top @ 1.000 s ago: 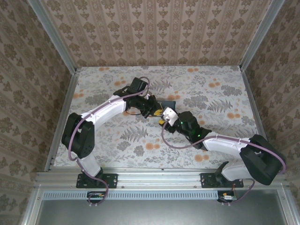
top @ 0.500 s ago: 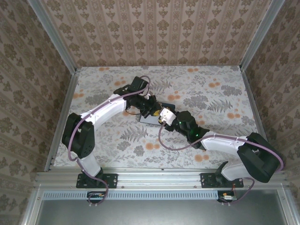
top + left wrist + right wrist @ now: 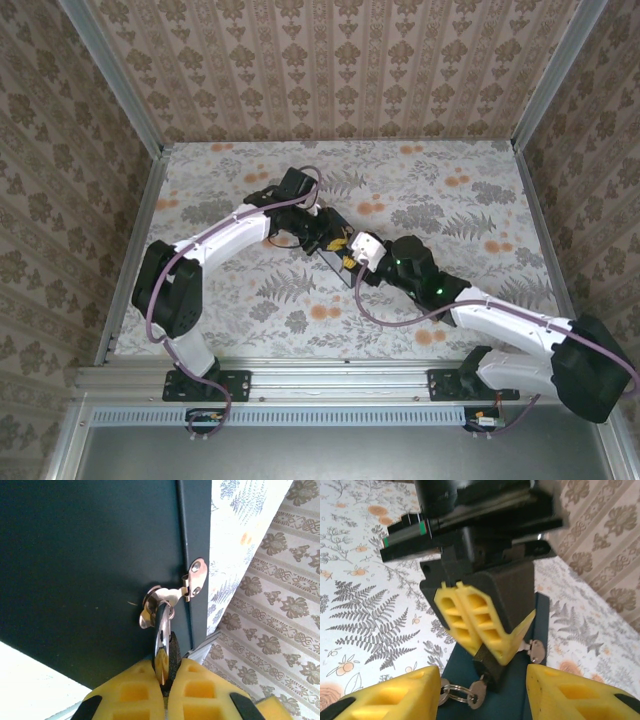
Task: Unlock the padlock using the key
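Padlock (image 3: 161, 652) pinched at the tips of the left fingers (image 3: 132, 692), with its silver shackle (image 3: 162, 615) hooked through the metal loop of the hasp (image 3: 194, 580) on the dark blue box (image 3: 75, 555), just ahead of the fingertips. Body of the lock hidden between the yellow pads. A black piece (image 3: 173, 652) pressed beside the shackle; cannot tell if it belongs to the lock or to a key. Left fingers closed tight, with no gap between the pads.

In the right wrist view, the same closed pair pointing down onto the box edge, between and a little beyond the right fingers (image 3: 395, 697). Right fingers standing apart at middle width, holding nothing and not touching the lock.

Key ring (image 3: 454, 692) with a small silver key (image 3: 477, 697) hanging just below the left fingertips, close beside the right finger on the left of that view. Flowered worktop (image 3: 370, 555) under the box.
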